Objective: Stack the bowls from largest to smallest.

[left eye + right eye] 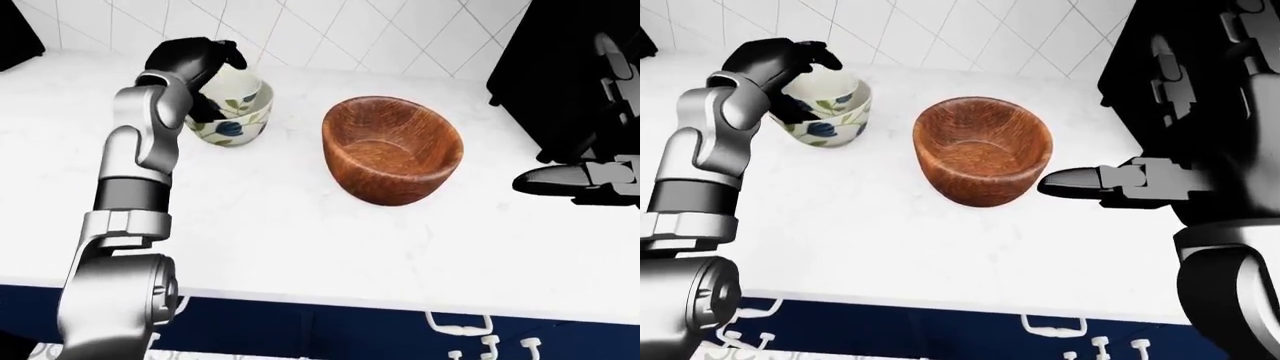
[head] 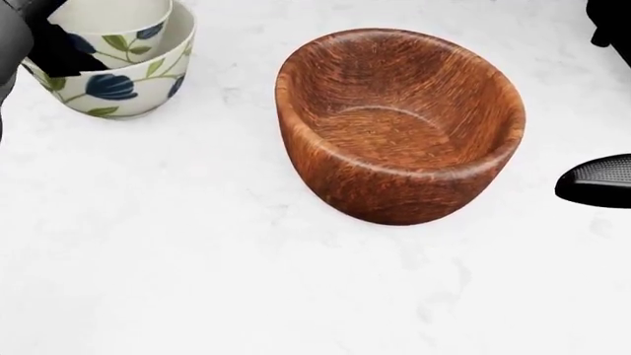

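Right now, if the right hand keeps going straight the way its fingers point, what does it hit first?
Probably the wooden bowl: the right hand points toward the view's left at its near wall, a small gap showing between them. Height match is unclear.

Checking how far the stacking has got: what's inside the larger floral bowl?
A smaller floral bowl sits nested in the larger floral bowl, with the left hand over it. The hand covers part of both rims, and the larger bowl's bottom is hidden. The wooden bowl is empty.
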